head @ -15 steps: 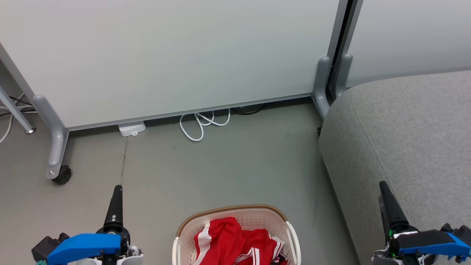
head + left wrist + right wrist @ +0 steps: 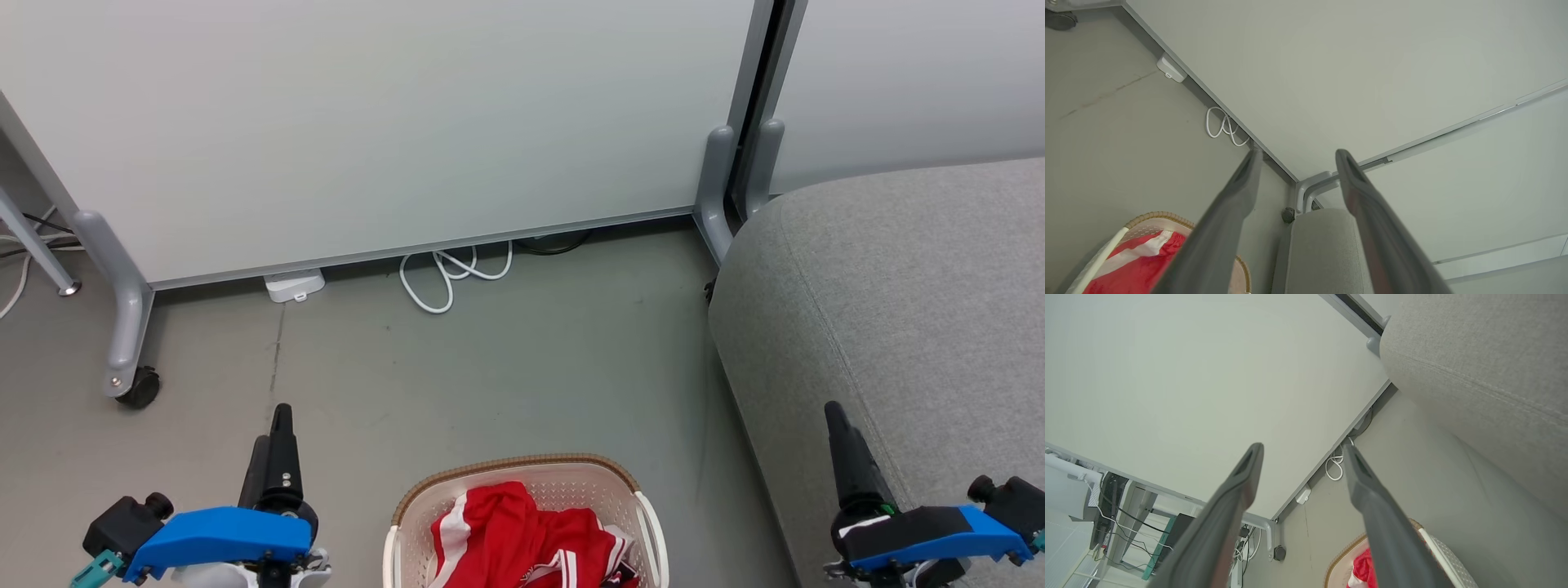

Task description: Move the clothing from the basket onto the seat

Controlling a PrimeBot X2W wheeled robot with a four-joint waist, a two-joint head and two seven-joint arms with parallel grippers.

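Opening step, nothing grasped. My left gripper (image 2: 1299, 155) and right gripper (image 2: 1302, 449) both hang with jaws spread wide and empty, flanking the cream perforated plastic basket with a brown woven rim (image 2: 514, 464). The crumpled red, white-striped clothing (image 2: 522, 531) lies inside it. Next, I judge, one arm must dip over the rim and pinch fabric. The broad grey upholstered seat (image 2: 898, 286) stands just to my right; bare grey floor (image 2: 531, 367) leaves room ahead.

Crumpled red, white-striped clothing (image 2: 506, 531) inside cream, brown-rimmed basket (image 2: 514, 464) at 6 o'clock, beside grey seat (image 2: 898, 310) at 3 o'clock.
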